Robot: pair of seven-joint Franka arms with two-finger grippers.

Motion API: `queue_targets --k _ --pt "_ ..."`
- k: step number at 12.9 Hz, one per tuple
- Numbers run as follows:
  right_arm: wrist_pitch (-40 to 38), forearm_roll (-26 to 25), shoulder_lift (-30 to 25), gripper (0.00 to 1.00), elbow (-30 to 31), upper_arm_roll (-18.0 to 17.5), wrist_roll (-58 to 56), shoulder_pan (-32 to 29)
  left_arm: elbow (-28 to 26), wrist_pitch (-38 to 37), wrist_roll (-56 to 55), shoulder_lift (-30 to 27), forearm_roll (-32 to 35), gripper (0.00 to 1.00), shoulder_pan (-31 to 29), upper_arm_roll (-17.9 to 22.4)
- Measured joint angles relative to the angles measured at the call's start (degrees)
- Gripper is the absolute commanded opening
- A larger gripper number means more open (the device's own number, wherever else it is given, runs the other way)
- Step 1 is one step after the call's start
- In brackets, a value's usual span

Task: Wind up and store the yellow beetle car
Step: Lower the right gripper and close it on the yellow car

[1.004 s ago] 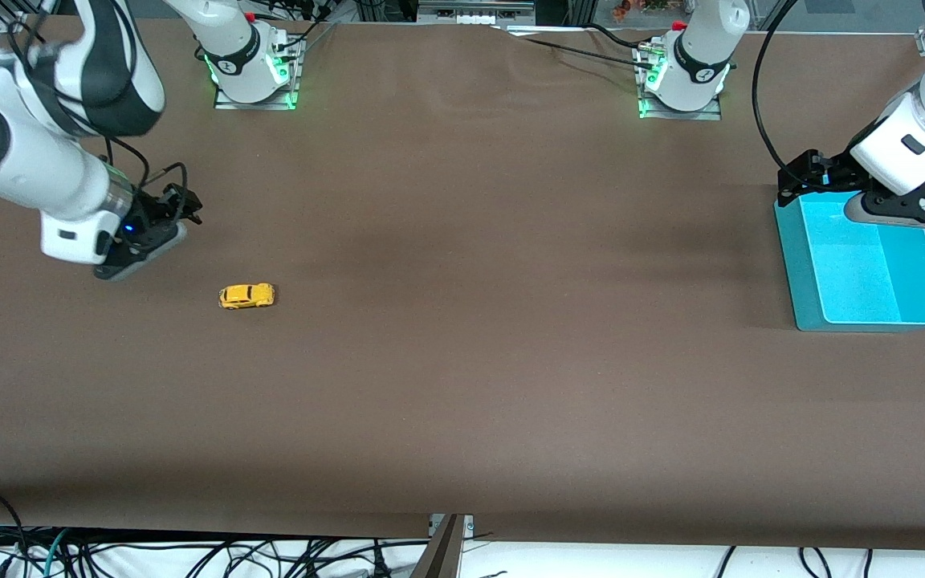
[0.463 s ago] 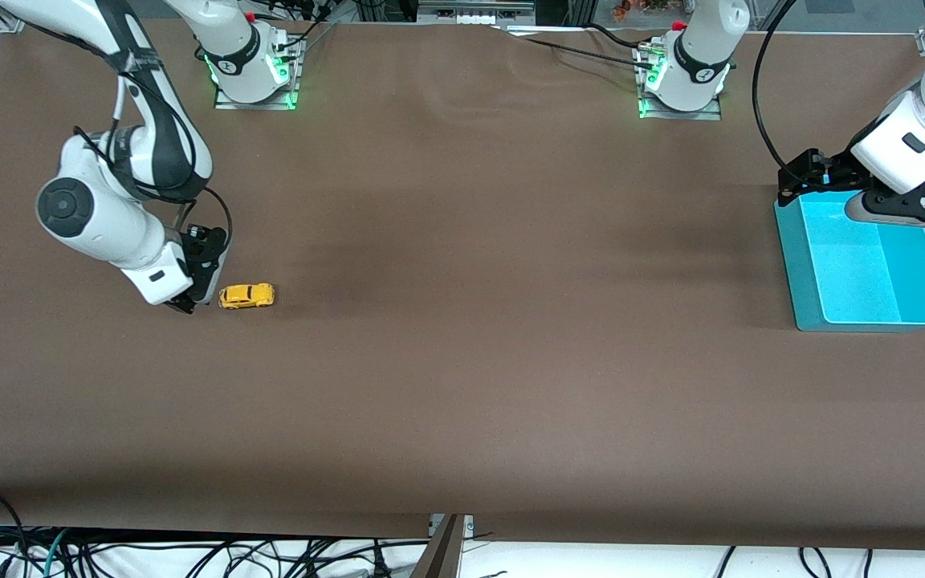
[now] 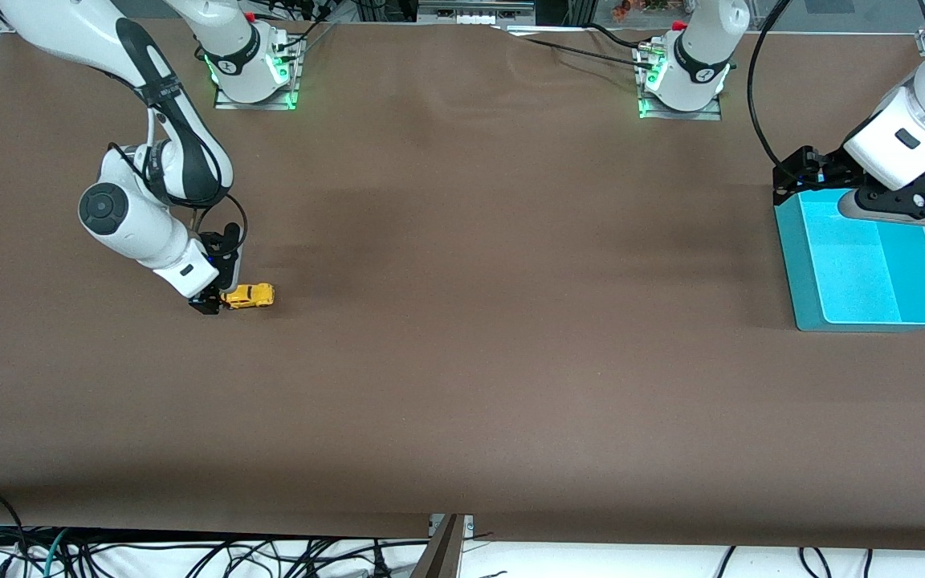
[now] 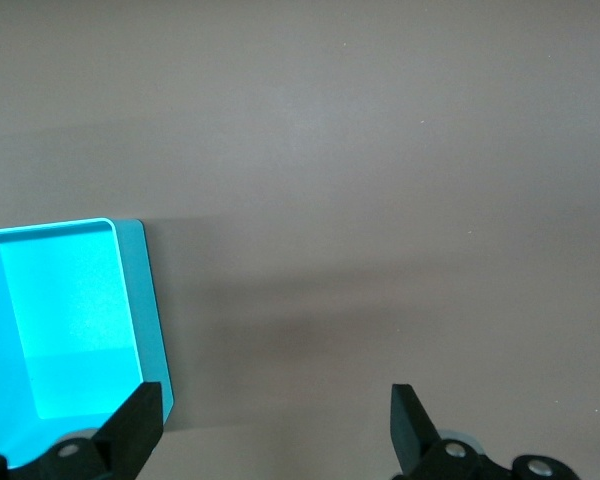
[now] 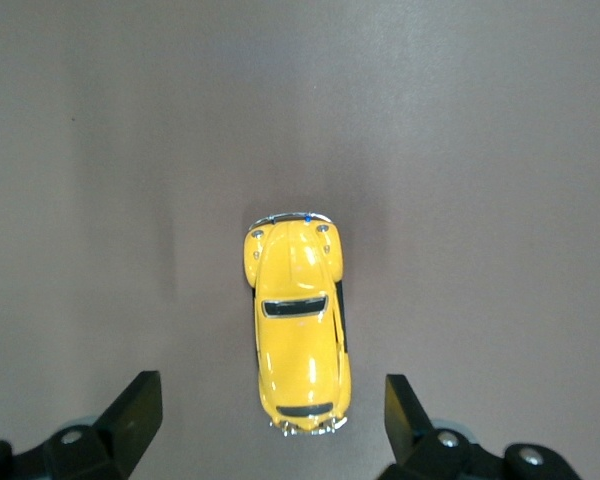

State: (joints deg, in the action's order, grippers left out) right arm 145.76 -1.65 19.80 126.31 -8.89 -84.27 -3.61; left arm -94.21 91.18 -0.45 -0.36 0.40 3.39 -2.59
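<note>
The yellow beetle car (image 3: 247,296) sits on the brown table toward the right arm's end. In the right wrist view the car (image 5: 298,325) lies lengthwise, one end just between the fingertips. My right gripper (image 3: 212,302) is low over the table at the car's end, open and empty. My right gripper (image 5: 272,420) has both fingers spread wide of the car, not touching it. My left gripper (image 3: 806,171) is open and empty over the edge of the teal bin (image 3: 791,249). In the left wrist view the left gripper (image 4: 276,425) is beside the bin (image 4: 152,300).
The teal bin is empty and stands at the left arm's end of the table. Both arm bases (image 3: 250,68) are bolted along the table's far edge. Cables hang below the table's near edge (image 3: 446,534).
My right arm has swung down and toward the car, from well off to its side to right at its end. The car has not moved. My left arm shifted only slightly.
</note>
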Motion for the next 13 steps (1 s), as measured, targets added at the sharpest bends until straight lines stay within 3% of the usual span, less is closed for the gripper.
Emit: queue_targets --k 2,11,13 --pt "1.98 0.0 1.05 0.93 0.29 0.0 -1.09 0.0 0.0 0.0 0.0 0.04 0.0 1.0 0.0 0.0" --pt "4.08 0.0 2.57 0.31 0.39 0.0 -2.42 0.0 0.0 -0.15 0.0 0.06 0.0 1.0 -0.11 0.01" --pt "4.21 0.0 2.4 0.22 0.37 0.0 -2.44 0.0 0.02 -1.0 0.0 0.06 0.0 1.0 -0.11 -0.1"
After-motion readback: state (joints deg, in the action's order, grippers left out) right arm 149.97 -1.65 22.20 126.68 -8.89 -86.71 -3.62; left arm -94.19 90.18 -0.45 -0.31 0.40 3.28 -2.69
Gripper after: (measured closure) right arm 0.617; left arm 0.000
